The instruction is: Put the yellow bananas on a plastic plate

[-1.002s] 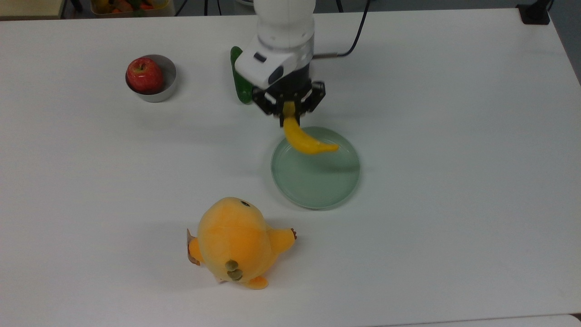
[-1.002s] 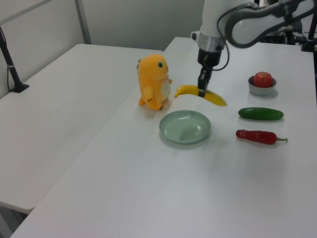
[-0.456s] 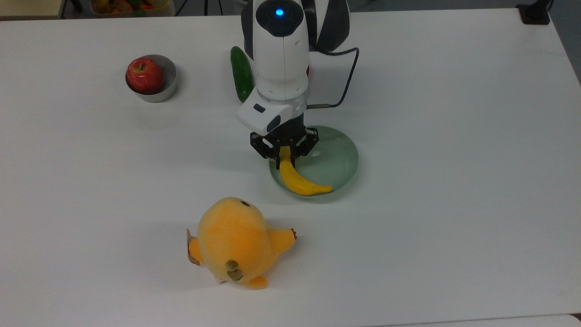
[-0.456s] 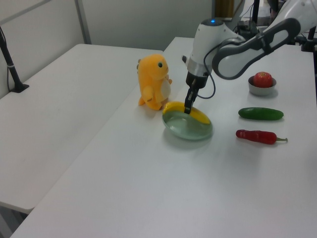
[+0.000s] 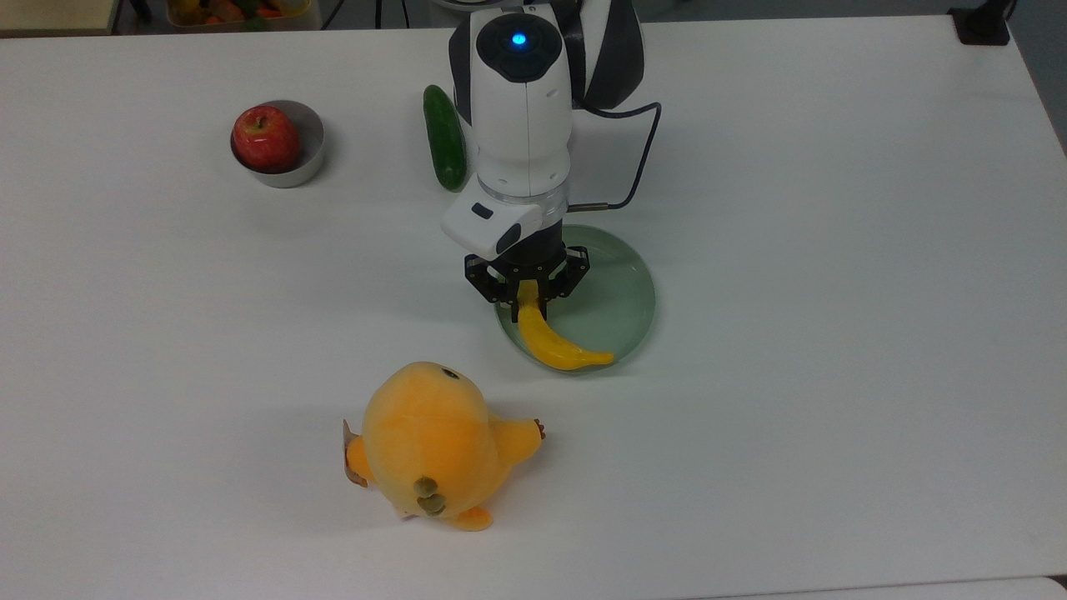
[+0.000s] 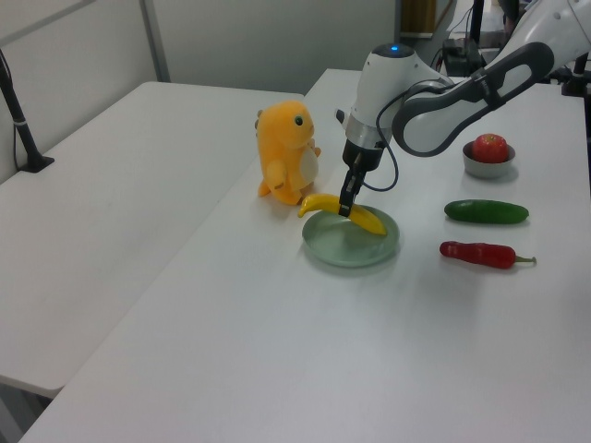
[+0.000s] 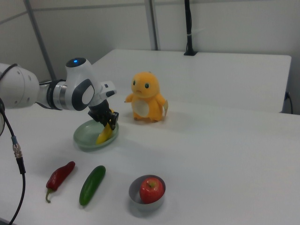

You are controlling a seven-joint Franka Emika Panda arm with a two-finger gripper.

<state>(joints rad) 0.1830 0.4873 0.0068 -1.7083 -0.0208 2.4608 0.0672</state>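
Note:
My gripper (image 5: 528, 293) is shut on the middle of the yellow banana (image 5: 555, 343), and its fingers point down over the pale green plastic plate (image 5: 621, 287). The banana curves along the plate's lower-left rim in the top view. Seen from the left view, the banana (image 6: 371, 221) hangs low over the plate (image 6: 351, 251), its tip reaching past the rim toward the plush, with the gripper (image 6: 346, 209) at its middle. The right view has the gripper (image 7: 110, 123), the banana (image 7: 103, 135) and the plate (image 7: 86, 137) together. Whether the banana touches the plate I cannot tell.
An orange plush toy (image 5: 433, 442) stands close to the plate. A red apple (image 5: 265, 137) sits in a small metal bowl (image 5: 308, 157). A cucumber (image 5: 444, 137) lies beside the arm, and a red chili (image 6: 480, 253) lies beside the cucumber (image 6: 487, 211). The white table (image 5: 834, 333) stretches wide toward the top view's right.
Holding the banana, the gripper has travelled from the plate's top edge in the top view to its lower-left side and come down close to the plate.

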